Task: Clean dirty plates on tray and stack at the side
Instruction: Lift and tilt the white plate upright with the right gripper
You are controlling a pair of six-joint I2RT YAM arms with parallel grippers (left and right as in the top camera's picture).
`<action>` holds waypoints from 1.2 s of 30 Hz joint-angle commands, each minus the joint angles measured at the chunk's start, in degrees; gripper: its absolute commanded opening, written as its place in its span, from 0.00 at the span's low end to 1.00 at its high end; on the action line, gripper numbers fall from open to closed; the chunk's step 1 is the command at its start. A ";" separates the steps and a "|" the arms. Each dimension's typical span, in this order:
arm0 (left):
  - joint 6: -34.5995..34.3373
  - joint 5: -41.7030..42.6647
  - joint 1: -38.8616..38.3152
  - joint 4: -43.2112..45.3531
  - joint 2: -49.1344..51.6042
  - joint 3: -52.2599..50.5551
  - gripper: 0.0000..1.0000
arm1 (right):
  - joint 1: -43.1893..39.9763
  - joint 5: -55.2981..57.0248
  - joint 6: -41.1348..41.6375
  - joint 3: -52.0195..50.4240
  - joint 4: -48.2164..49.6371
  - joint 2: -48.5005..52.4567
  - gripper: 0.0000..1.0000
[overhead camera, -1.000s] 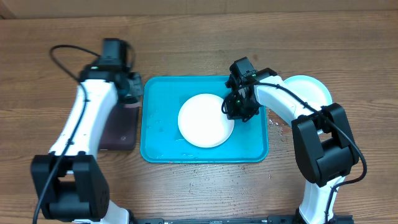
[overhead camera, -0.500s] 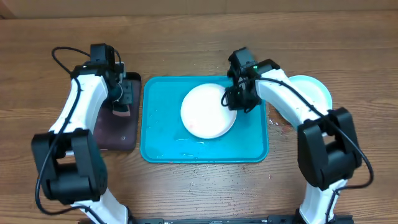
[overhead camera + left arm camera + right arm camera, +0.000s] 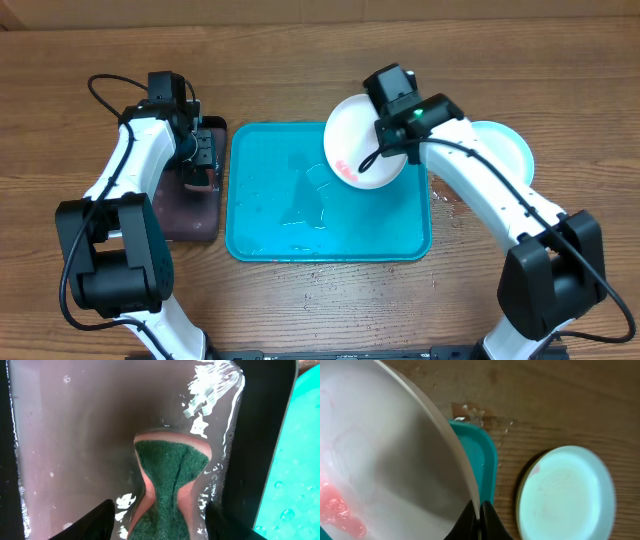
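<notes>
Right gripper (image 3: 480, 519): jaws were clamped on the rim of the white plate (image 3: 352, 148) | plate tilted above the tray's (image 3: 270, 215) far right corner | blue plate (image 3: 510, 150) lay right of tray | left gripper (image 3: 160, 522): jaws were open around a sponge (image 3: 172, 472) in the black tray (image 3: 262, 435), left of tray

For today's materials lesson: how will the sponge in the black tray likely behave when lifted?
Probably soft and squashy: the sponge has an hourglass shape, with the left gripper open around it. Likely waterlogged, so heavier than it looks and dripping, since it sits in water in the black tray.
</notes>
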 commanded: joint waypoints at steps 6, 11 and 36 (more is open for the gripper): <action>-2.60 -0.35 0.55 2.75 0.22 0.11 0.65 | 8.44 22.43 -0.02 1.62 3.61 -2.97 0.04; -2.93 -0.35 0.59 4.17 1.09 0.11 0.66 | 12.81 31.08 0.00 1.62 5.68 -2.97 0.04; -4.04 0.11 0.59 6.32 6.01 3.87 0.04 | 15.50 33.86 0.00 1.62 9.51 -2.97 0.04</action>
